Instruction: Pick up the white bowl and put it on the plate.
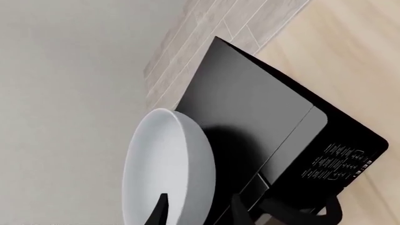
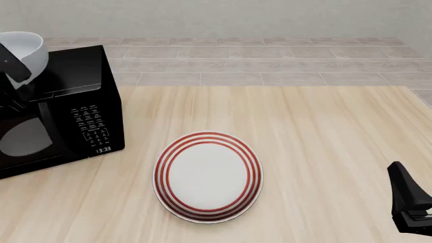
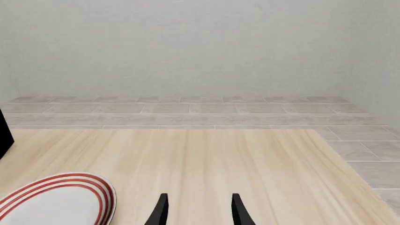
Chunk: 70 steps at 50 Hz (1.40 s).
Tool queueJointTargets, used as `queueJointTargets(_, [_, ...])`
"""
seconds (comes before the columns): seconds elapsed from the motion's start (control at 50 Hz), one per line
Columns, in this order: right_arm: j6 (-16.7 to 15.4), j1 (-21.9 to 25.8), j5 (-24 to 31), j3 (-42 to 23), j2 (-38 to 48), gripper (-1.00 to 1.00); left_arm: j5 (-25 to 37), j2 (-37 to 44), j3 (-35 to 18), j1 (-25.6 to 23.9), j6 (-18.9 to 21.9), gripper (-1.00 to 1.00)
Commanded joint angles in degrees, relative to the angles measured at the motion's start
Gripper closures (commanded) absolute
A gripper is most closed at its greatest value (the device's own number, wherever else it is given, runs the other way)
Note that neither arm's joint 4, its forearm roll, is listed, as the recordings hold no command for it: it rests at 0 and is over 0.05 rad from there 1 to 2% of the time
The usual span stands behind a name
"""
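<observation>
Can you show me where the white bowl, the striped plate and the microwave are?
white bowl (image 2: 30, 48): front view, its outer wall, held up over the microwave.
plate (image 2: 208, 176): front view, its plain white centre.
microwave (image 2: 84, 71): front view, its black top.

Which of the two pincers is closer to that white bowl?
The left. The left pincer grips the white bowl by its rim, lifted above the microwave. The right pincer hangs far across the table, empty.

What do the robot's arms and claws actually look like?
All black. Each claw ends in two slim, tapering fingers, matte and unmarked. The right claw looks angular and blocky from the front. No cables, labels or coloured parts are visible.
</observation>
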Motion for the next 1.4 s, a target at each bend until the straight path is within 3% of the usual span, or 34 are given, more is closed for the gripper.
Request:
queueJointTargets(0.02, [0.00, -0.01, -0.01, 0.01, 0.00, -1.00, -2.47, 3.07, -0.29, 1.28, 1.03, -1.00])
queueJointTargets(0.44, [-0.01, -0.02, -0.01, 0.01, 0.00, -1.00, -4.08, 6.07, -0.62, 2.41, 1.97, -1.00])
queueJointTargets(0.46, [0.01, -0.01, -0.02, 0.01, -0.01, -1.00, -3.90, 6.09, -0.74, 2.34, 1.78, 1.00])
queueJointTargets(0.82, [-0.01, -0.02, -0.01, 0.01, 0.00, -1.00, -2.02, 3.73, -0.62, 1.83, 2.83, 1.00])
queueJointTargets(1.16, [0.00, -0.01, 0.00, 0.01, 0.01, -1.00, 6.52, -6.09, -1.12, -0.19, 2.82, 1.00])
queueJointTargets(1.4, [0.01, -0.02, -0.02, 0.01, 0.00, -1.00, 14.41, -14.33, -1.16, -5.63, -0.25, 1.00])
